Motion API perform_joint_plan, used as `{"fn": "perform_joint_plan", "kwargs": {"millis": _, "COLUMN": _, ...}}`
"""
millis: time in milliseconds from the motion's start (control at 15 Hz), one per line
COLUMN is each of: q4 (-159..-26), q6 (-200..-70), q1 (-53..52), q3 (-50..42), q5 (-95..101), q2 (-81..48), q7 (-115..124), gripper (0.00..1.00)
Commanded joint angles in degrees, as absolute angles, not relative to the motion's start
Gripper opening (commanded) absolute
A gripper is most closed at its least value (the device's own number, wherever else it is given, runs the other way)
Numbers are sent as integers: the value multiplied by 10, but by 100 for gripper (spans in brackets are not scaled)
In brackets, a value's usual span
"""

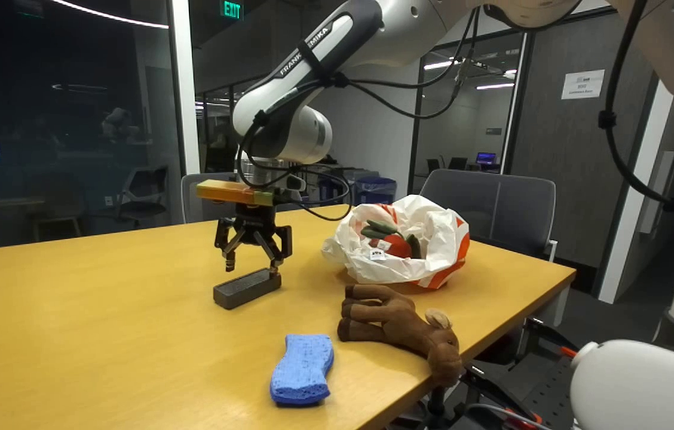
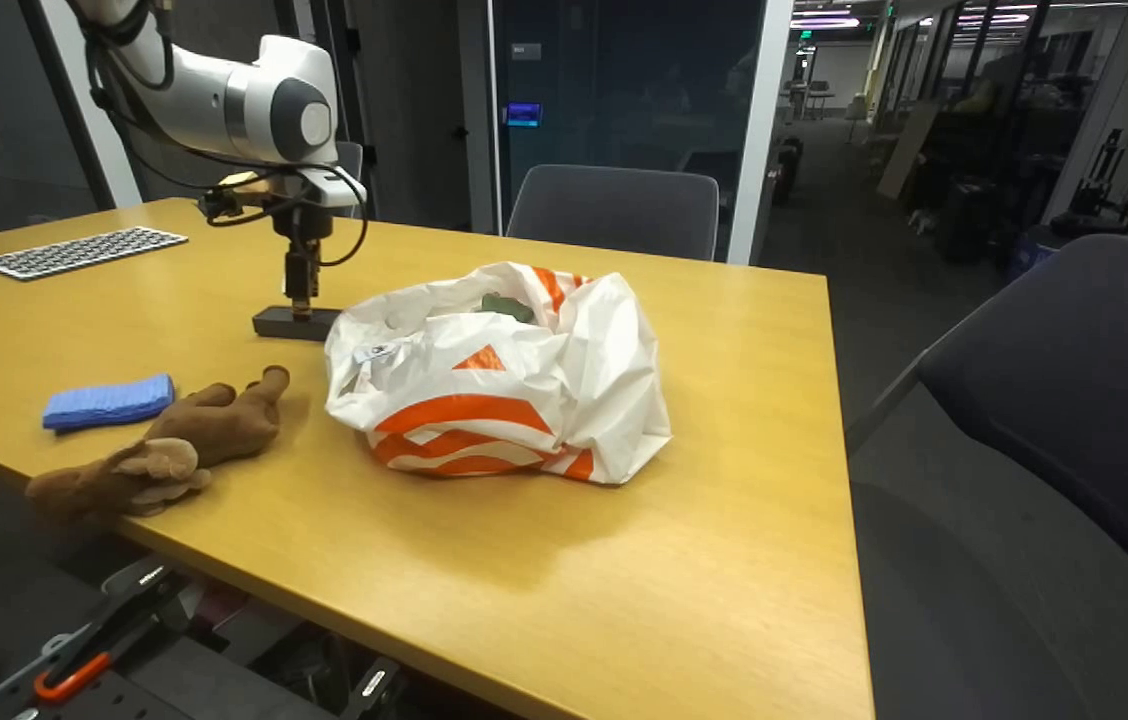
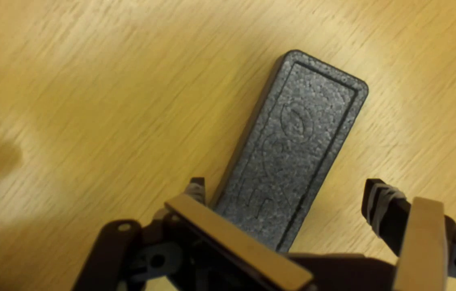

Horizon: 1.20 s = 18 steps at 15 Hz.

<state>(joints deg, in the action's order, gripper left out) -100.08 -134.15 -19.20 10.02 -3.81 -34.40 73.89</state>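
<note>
my fingers [image 3: 382, 204] are apart, low in wrist frame, one each side of the dark block [image 3: 292, 149], right of centre; it lies flat, so the table [image 3: 110, 101] bears it, not my grip

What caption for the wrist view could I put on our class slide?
Dark block on a wood-grained table, seen between the spread fingers of an open pincer.

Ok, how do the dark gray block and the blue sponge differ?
Shape: the dark gray block is a straight-sided bar, while the blue sponge has curvy sides.
Top: the block has a grooved border; the sponge shows none.
Place: the block lies beneath the open gripper, the sponge well away from it.
Both lie on the table, unheld.
</note>
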Motion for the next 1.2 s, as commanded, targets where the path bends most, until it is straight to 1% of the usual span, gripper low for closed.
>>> {"fn": "perform_joint_plan", "kwargs": {"millis": 0, "q4": -971, "q6": -1326, "q1": -203, "q3": 88, "q5": -53, "q2": -365, "q7": 736, "gripper": 100}}
{"fn": "perform_joint_plan", "kwargs": {"millis": 67, "q4": -969, "q6": -1326, "q1": -204, "q3": 86, "q5": -52, "q2": -368, "q7": 739, "gripper": 75}}
{"fn": "perform_joint_plan", "kwargs": {"millis": 133, "q4": -966, "q6": -1328, "q1": -203, "q3": 86, "q5": -53, "q2": -371, "q7": 738, "gripper": 73}}
{"fn": "perform_joint_plan", "kwargs": {"millis": 200, "q4": -967, "q6": -1333, "q1": -202, "q3": 88, "q5": -55, "q2": -372, "q7": 735, "gripper": 66}}
{"fn": "perform_joint_plan", "kwargs": {"millis": 333, "q4": -966, "q6": -1333, "q1": -203, "q3": 87, "q5": -54, "q2": -372, "q7": 735, "gripper": 49}}
{"fn": "perform_joint_plan", "kwargs": {"millis": 467, "q4": -969, "q6": -1335, "q1": -203, "q3": 86, "q5": -55, "q2": -367, "q7": 737, "gripper": 35}}
{"fn": "perform_joint_plan", "kwargs": {"millis": 533, "q4": -978, "q6": -1336, "q1": -207, "q3": 81, "q5": -47, "q2": -355, "q7": 742, "gripper": 32}}
{"fn": "perform_joint_plan", "kwargs": {"millis": 867, "q4": -1046, "q6": -1366, "q1": -228, "q3": 50, "q5": -20, "q2": -268, "q7": 799, "gripper": 32}}
{"fn": "perform_joint_plan", "kwargs": {"millis": 1133, "q4": -1125, "q6": -1380, "q1": -266, "q3": 9, "q5": 71, "q2": -178, "q7": 940, "gripper": 32}}
